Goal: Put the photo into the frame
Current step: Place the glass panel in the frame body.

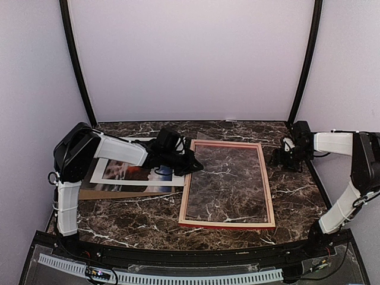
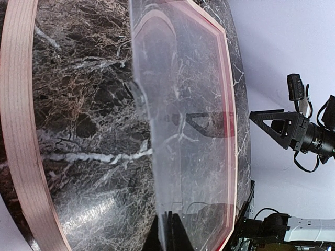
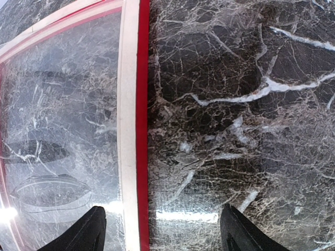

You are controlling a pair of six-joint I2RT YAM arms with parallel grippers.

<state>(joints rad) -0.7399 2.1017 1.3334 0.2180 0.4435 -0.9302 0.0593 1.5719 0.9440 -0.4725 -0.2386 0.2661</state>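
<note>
Fingers of the left gripper (image 2: 167,231) clamp the clear pane (image 2: 193,130) of the thin red rectangular frame (image 1: 227,224); the right gripper (image 3: 162,235) gapes above its rail.

surface (image 1: 148,219): you see dark brown-black marble, veined white.
frame (image 1: 270,196): pale wood colour faces you, with bright red along the edge.
pane (image 2: 199,104): clear; your marble shows through.
photo (image 1: 139,173): dark, with a red-orange glow and a blue-white patch.
mat (image 1: 136,182): white.
backing board (image 1: 95,193): brown.
right fingers (image 3: 86,230): black.
</note>
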